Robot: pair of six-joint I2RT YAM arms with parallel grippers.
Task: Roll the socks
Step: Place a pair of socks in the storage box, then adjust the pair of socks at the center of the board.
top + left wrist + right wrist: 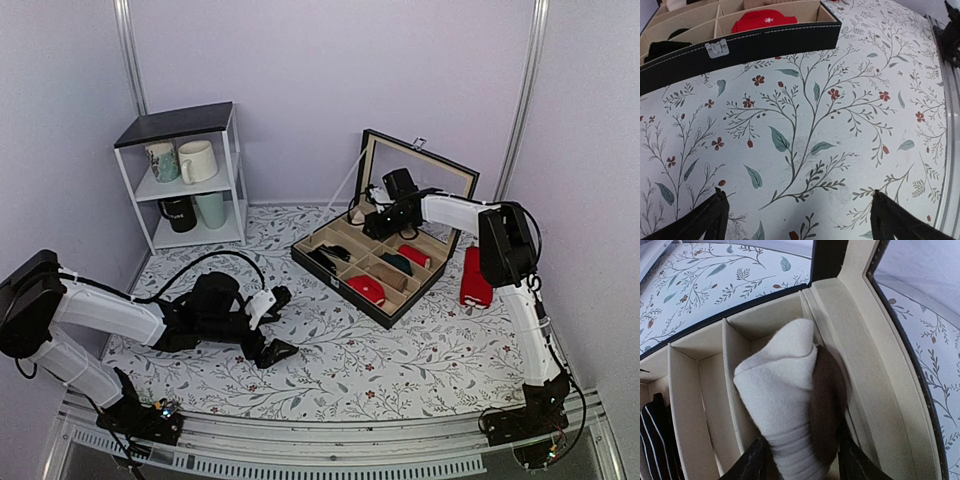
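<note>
Socks (790, 400): cream-and-brown roll, standing in corner compartment of box (860, 355), against hinge-side wall, raised lid just behind. Right gripper (802, 462): fingers flank roll's lower part, one each side; clamped or loose, cannot tell. Next compartments along same edge open; dark striped item (655, 440) further along. Left gripper (797, 195): jaws spread wide, nothing between, low over left half of table (805, 125). Bare floral cover runs to box front wall.

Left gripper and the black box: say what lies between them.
Only bare floral tablecloth, from the left gripper to the box, as the left wrist view shows.
</note>
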